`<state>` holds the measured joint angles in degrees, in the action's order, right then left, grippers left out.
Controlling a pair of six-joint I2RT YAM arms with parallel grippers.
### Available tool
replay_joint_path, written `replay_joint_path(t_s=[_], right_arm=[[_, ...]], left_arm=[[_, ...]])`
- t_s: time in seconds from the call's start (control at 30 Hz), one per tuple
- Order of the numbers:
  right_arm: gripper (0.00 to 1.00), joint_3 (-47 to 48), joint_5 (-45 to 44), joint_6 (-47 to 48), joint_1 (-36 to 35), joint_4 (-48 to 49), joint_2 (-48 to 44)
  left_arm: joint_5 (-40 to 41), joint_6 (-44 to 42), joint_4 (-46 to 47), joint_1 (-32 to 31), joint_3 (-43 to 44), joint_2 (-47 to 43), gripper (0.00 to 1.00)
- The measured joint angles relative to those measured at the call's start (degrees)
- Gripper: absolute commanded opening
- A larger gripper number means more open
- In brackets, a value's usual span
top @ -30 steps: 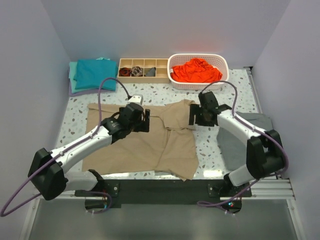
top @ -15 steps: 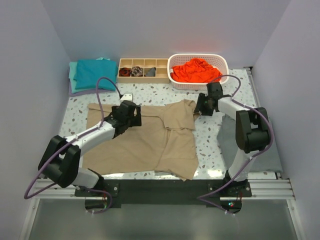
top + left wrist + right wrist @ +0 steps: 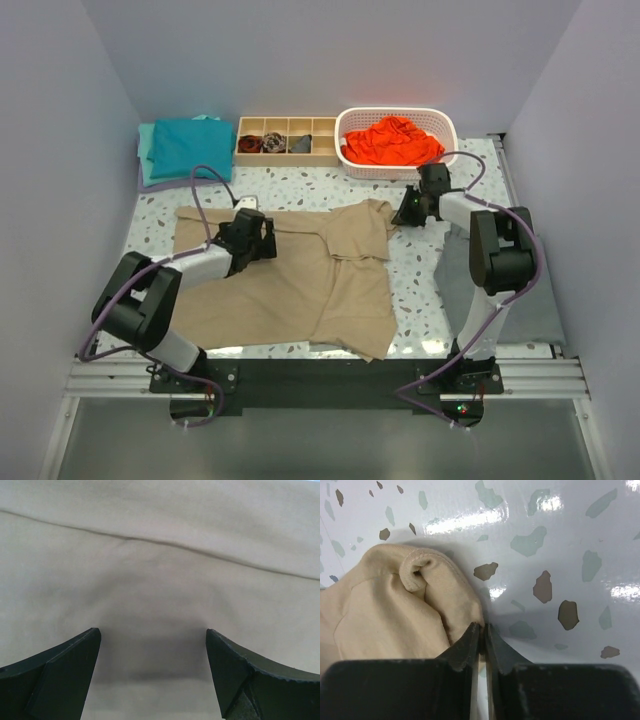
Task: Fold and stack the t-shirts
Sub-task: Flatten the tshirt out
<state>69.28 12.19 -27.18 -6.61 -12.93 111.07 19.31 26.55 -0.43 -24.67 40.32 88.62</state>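
Your right claw (image 3: 481,626) just snapped shut on the tan shirt's (image 3: 300,285) sleeve hem; the shirt lies spread on the bench (image 3: 415,290). Your left claw (image 3: 152,640) stays wide open over its left half. Fold looks ready to start.

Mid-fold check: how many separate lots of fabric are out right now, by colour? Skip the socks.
tan shirt: 1
teal stack: 1
orange-red heap in the basket: 1
grey cloth: 1
Total: 4
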Motion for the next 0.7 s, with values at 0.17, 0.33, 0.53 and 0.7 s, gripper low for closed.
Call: replay_joint_path(t_s=[0.17, 0.33, 0.53, 0.7], right_arm=[[0.00, 0.28, -0.50, 0.59, 0.11, -1.31, 0.00], [0.00, 3.82, -7.08, 3.48, 0.31, -6.47, 0.00], [0.00, 8.63, -15.87, 7.39, 0.31, -10.47, -0.20], [0.18, 10.54, -20.94, 10.19, 0.31, -11.63, -1.01]], left_arm=[[0.44, -0.74, 4.02, 3.23, -0.79, 2.47, 0.90], [-0.35, -1.27, 5.86, 5.99, 0.44, 4.11, 0.89], [-2.12, -2.14, 6.12, 6.95, 1.11, 4.66, 0.85], [-4.11, -2.23, 7.23, 7.30, 1.38, 5.05, 0.85]])
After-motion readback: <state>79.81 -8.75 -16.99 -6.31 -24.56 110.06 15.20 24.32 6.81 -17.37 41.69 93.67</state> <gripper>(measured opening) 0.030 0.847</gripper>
